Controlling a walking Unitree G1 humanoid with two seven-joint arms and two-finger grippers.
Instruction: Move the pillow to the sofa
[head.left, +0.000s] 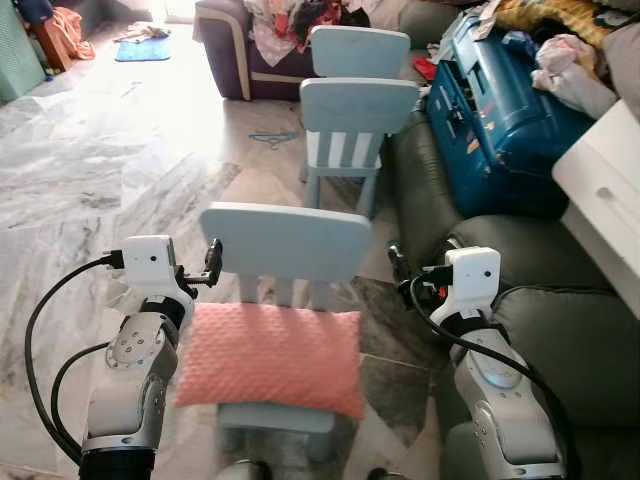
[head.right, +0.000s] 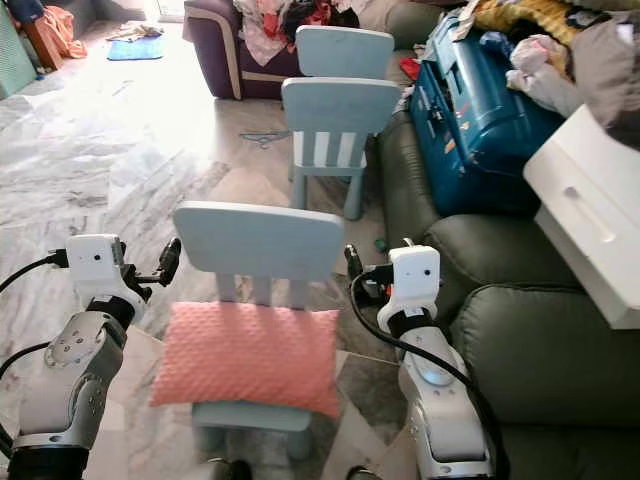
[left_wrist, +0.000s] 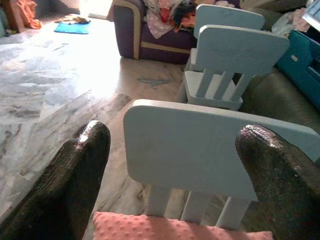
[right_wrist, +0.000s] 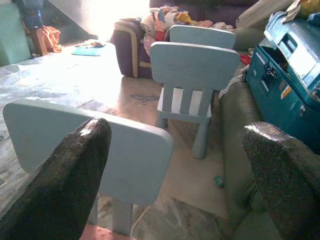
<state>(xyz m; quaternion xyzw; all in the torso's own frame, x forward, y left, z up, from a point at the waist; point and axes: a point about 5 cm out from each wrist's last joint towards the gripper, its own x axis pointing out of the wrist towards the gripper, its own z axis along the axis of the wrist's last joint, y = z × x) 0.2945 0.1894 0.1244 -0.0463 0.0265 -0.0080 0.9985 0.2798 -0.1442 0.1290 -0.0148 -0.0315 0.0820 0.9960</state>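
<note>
While you look down, you see this:
Pillow: one pink pillow (head.left: 270, 358) lying flat on the seat of the nearest chair (head.left: 285, 240).
Chairs: three pale blue ones in a row; second (head.left: 357, 107), third (head.left: 360, 48).
Left gripper (head.left: 212, 262): jaws spread wide and empty, beside the chair back's left edge, above the pillow.
Right gripper (head.left: 397, 266): jaws wide apart, holding nothing, right of the chair.
Sofa (head.left: 560, 330): one dark green one at your right, carrying one blue case (head.left: 500, 110).
</note>
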